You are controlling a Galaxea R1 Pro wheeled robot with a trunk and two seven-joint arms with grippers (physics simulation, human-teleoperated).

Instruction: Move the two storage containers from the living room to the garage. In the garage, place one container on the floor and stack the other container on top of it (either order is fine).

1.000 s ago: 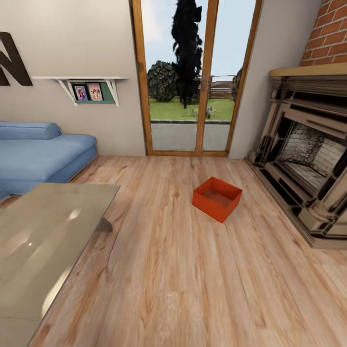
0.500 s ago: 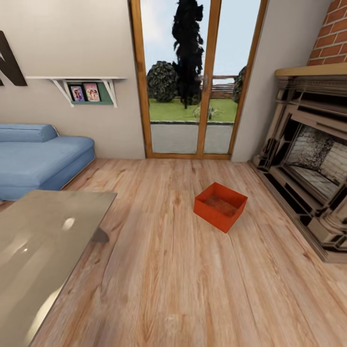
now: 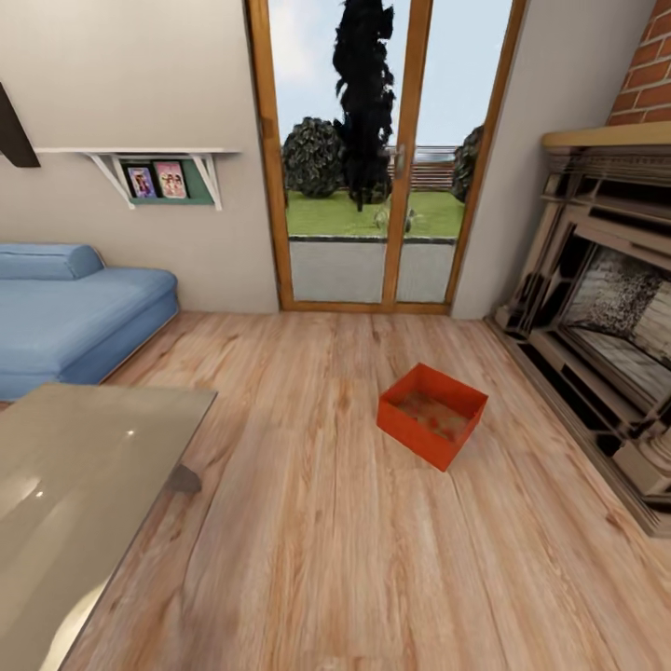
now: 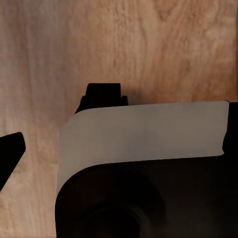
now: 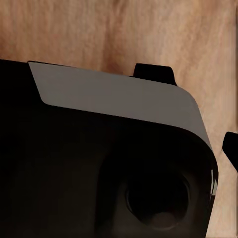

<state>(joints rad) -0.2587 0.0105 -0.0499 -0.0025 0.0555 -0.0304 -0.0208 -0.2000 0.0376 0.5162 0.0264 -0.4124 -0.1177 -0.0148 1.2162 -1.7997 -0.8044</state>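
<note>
One orange-red bin (image 3: 431,415) sits empty on the wood-plank floor (image 3: 308,522), between the glass table (image 3: 65,494) and the brick fireplace (image 3: 596,317). Two picture frames (image 3: 156,180) stand on one wall shelf; no readable writing. Neither gripper's jaw state can be told.

The floor (image 3: 308,522) is light wood planks, smooth, with wavy grain lines. The orange-red storage container (image 3: 431,415) looks like plain matt plastic, but it is small here, so that is hard to be sure of. The table top (image 3: 65,503) is smooth and shiny like glass, with bright spots of light on it. The blue sofa (image 3: 75,312) looks like soft cloth. The fireplace (image 3: 596,317) has rough red brick above and dark carved stone. The door frame (image 3: 280,186) is glossy brown wood.
</note>
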